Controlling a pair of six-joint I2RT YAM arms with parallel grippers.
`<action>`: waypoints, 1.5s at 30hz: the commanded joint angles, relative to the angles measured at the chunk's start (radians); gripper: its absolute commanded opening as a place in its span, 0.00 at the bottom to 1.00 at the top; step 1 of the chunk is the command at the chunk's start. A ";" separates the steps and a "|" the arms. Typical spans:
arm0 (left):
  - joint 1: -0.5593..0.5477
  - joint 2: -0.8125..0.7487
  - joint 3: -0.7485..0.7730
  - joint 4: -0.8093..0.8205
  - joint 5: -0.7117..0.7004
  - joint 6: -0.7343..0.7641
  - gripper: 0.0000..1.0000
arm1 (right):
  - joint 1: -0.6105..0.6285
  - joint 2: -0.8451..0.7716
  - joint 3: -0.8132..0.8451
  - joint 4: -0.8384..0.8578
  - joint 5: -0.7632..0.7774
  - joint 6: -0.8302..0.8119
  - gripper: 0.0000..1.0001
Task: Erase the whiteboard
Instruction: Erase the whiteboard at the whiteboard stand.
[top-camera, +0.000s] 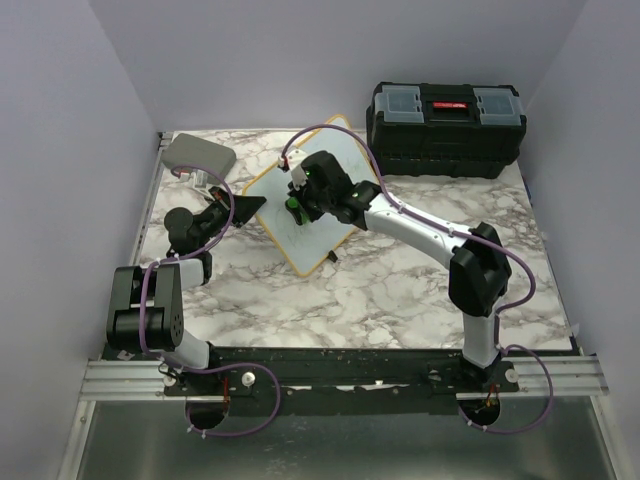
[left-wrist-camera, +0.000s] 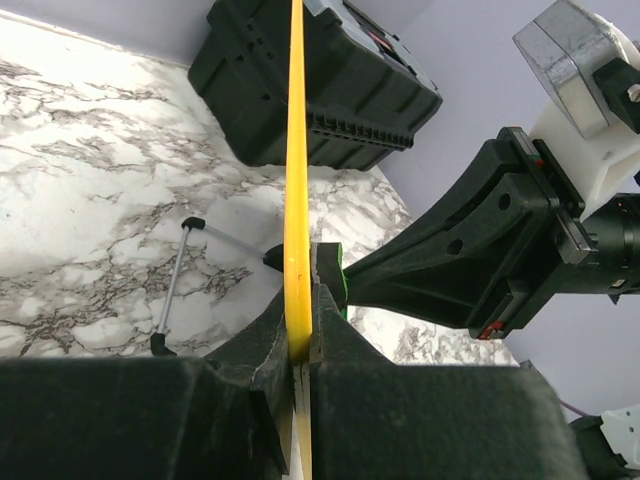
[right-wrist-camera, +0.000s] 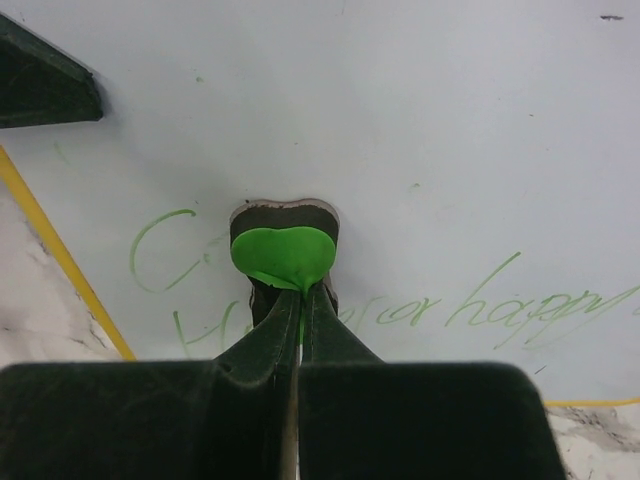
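Clamping whiteboard (top-camera: 288, 238) edge in left pincer (left-wrist-camera: 300, 312), right pincer (right-wrist-camera: 298, 300) gripping green eraser (right-wrist-camera: 282, 252), faint writing (right-wrist-camera: 500, 300) partly hidden

Marbled white-and-grey tabletop (top-camera: 400, 290). Plain pale lilac walls (top-camera: 60, 150) rise along its left, far and right edges; an aluminium rail (top-camera: 120, 378) borders its near edge.

You're working in a robotics lab test cell: plain pale walls (top-camera: 60, 200) box in a marble-print tabletop (top-camera: 380, 290), the left arm (top-camera: 150, 300) and right arm (top-camera: 480, 270) bolt to an aluminium rail (top-camera: 120, 378) at 6 o'clock, and a black toolbox (top-camera: 445, 128) sits at 1 o'clock.
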 joint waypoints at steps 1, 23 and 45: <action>-0.024 0.003 -0.002 0.016 0.076 0.016 0.00 | 0.036 0.035 0.044 -0.040 -0.109 -0.046 0.01; -0.029 -0.014 -0.002 0.001 0.068 0.014 0.00 | 0.108 0.087 0.170 -0.097 0.182 -0.139 0.01; -0.030 -0.009 0.003 -0.003 0.069 0.015 0.00 | 0.126 0.069 0.141 -0.079 0.301 -0.172 0.01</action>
